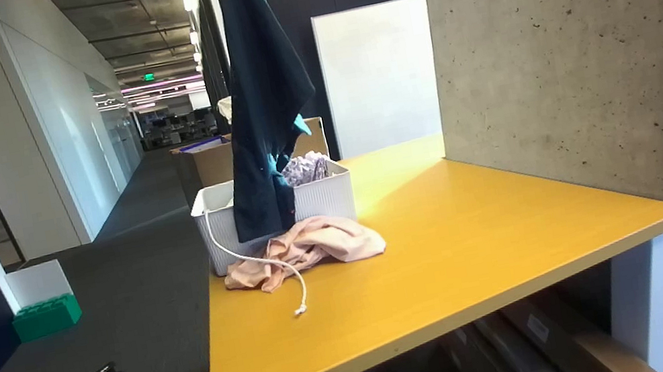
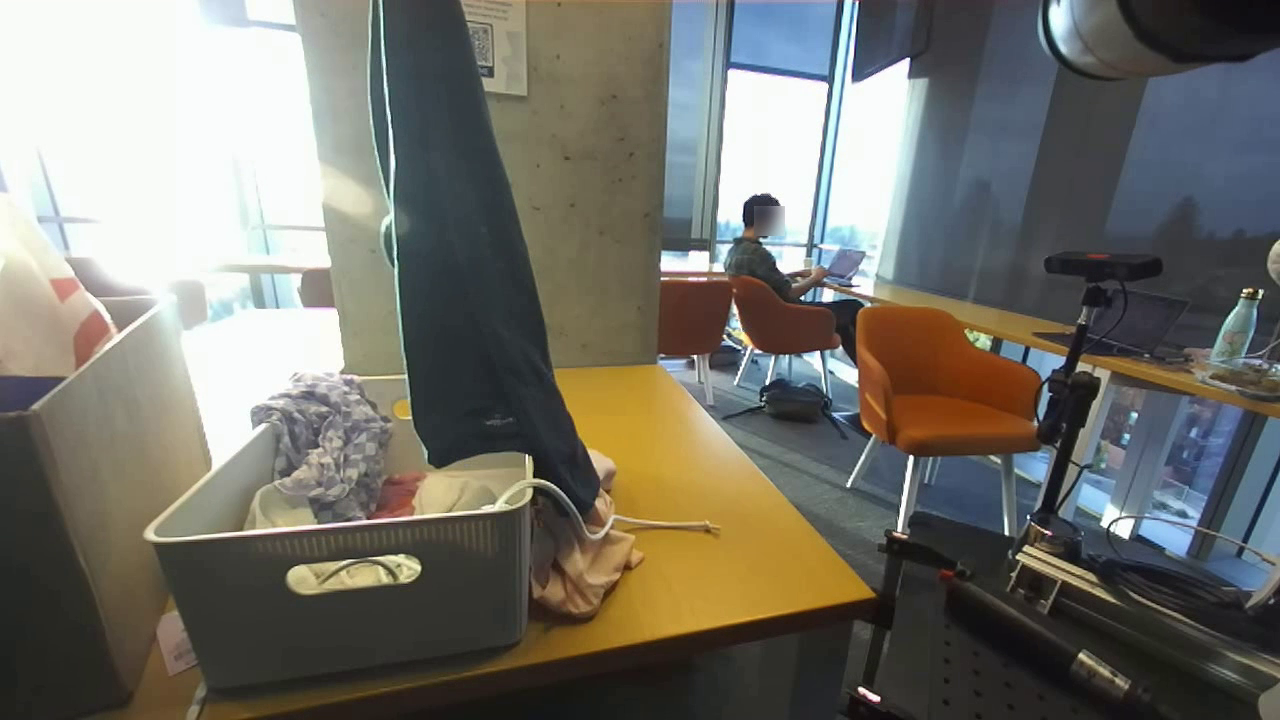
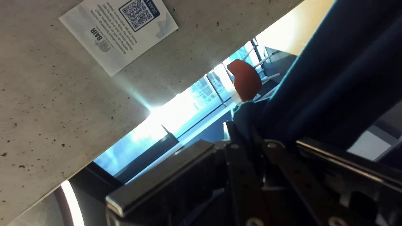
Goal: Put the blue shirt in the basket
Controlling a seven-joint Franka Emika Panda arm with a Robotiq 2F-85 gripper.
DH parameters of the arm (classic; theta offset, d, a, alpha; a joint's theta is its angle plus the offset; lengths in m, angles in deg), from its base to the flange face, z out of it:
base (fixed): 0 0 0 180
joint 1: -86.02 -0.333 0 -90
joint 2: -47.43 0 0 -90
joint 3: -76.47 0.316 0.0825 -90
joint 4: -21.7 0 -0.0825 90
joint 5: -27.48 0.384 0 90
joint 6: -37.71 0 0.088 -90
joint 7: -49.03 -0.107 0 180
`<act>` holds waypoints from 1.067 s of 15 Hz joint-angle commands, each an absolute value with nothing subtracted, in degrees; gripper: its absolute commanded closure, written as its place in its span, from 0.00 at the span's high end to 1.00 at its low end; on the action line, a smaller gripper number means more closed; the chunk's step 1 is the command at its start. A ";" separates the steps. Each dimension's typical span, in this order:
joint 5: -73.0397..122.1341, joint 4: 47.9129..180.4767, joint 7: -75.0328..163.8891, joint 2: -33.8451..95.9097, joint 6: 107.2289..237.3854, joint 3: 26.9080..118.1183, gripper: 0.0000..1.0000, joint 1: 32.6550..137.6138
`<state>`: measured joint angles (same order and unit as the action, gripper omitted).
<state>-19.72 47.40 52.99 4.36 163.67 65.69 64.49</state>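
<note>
So the blue shirt [image 1: 263, 89] is hanging beneath the hand [image 3: 243, 133], long axis running close to vertical — and with just the one hand in play there's no asking which is nearer. In the wrist view it's pinching a dark fold of the cloth, squeezed nearly all the way together with barely any gap showing. The hand isn't showing in either exterior view, but it's sitting high above the table.

What the next bit is turning on, I reckon: the basket [image 2: 350, 640] is sitting down below the hand, but the shirt's bottom end is dangling by one wall, with at least part of it looking outside. Can't tell if it's touching the rim. My guess is the hand is needing to carry it over toward the far side before lowering — otherwise the hem's probably ending up outside.

Stuff in the way: just below that dangling end, a pink cloth [image 1: 321, 242] is lying bunched on the surface [image 1: 481, 221] beside the same wall, and a white cord [image 2: 660, 524] is running over the rim and across it, so it could be catching. Inside, a checked cloth [image 2: 330, 440] is sitting heaped on the side nearer the concrete column [image 1: 568, 55]. Past the basket from the hand, a cardboard box [image 2: 90, 530] is standing close by.
</note>
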 commanded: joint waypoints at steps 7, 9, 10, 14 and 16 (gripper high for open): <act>-24.04 46.88 46.21 7.83 170.57 61.51 0.02 61.09; -24.76 46.85 43.75 7.85 174.27 61.46 0.02 61.02; -24.54 46.84 42.90 7.68 175.75 61.67 0.02 61.08; -23.15 47.05 40.83 6.54 179.36 62.32 0.02 61.73; -22.31 47.42 41.20 5.67 179.25 62.85 0.02 62.29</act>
